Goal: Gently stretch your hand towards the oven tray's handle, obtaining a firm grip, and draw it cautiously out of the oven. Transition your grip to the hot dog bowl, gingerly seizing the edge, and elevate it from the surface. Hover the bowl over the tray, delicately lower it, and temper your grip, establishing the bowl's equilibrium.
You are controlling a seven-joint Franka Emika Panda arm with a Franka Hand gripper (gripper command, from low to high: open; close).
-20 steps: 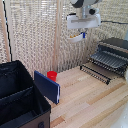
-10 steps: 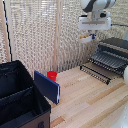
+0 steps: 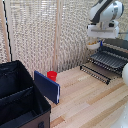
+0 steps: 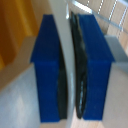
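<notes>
The gripper [image 3: 98, 42] was carried high above the oven tray [image 3: 109, 61], at the exterior view's right. Over the preceding second the arm had been shifted downward and toward the exterior view's right, from above the rack's near end to a point nearer the oven [image 3: 119, 46]. In the wrist view the blue fingers [image 4: 49, 70] were seen pressed on a thin pale rim, taken to be the edge of the hot dog bowl [image 4: 66, 50]; the gripper was thus clamped on the bowl. In the exterior view the bowl [image 3: 93, 45] was seen as a pale shape with a yellowish tint just below the wrist, clear of the tray and not touching it.

The rack was already drawn out over its long grated flap [image 3: 95, 73]. It was judged that the lift had been completed and that the hover over the tray was in hand; lowering and release were not yet done. A red cup [image 3: 52, 76], a blue panel [image 3: 47, 86] and a black case [image 3: 20, 102] stood close together on the wooden table [image 3: 90, 102].
</notes>
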